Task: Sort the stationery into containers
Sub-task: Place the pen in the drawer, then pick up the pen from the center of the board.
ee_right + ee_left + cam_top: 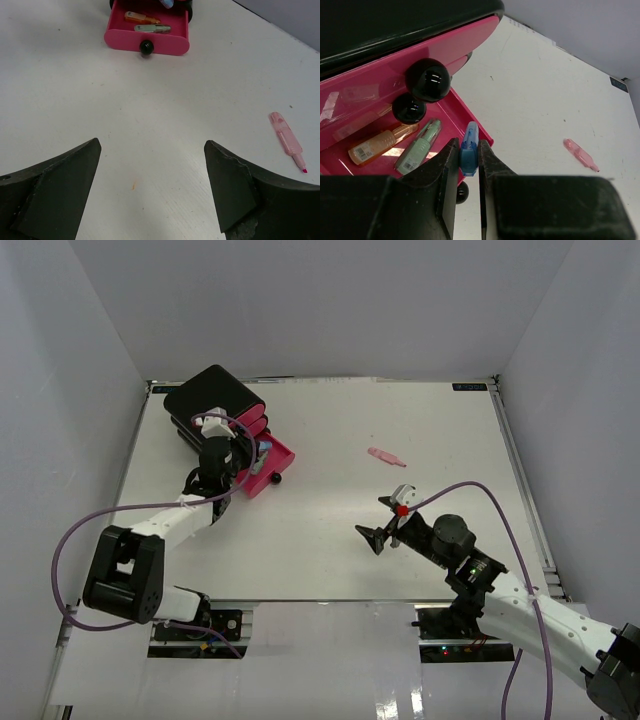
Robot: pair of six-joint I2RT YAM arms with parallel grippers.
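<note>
The black box (212,400) with pink drawers stands at the far left. Its bottom drawer (272,466) is pulled open. In the left wrist view the drawer (451,107) holds an orange highlighter (380,144) and a green one (419,146). My left gripper (468,147) is shut on a small blue piece (470,134) over the drawer's front right corner. It shows in the top view (262,450) above the drawer. A pink highlighter (386,455) lies on the table, also in the right wrist view (286,140). My right gripper (151,144) is open and empty, well above bare table.
The two upper drawers are shut, their black knobs (428,79) close over the open drawer. The open drawer's knob (146,47) faces the right arm. The right gripper (385,525) sits mid-table, near the pink highlighter. Grey walls ring the table.
</note>
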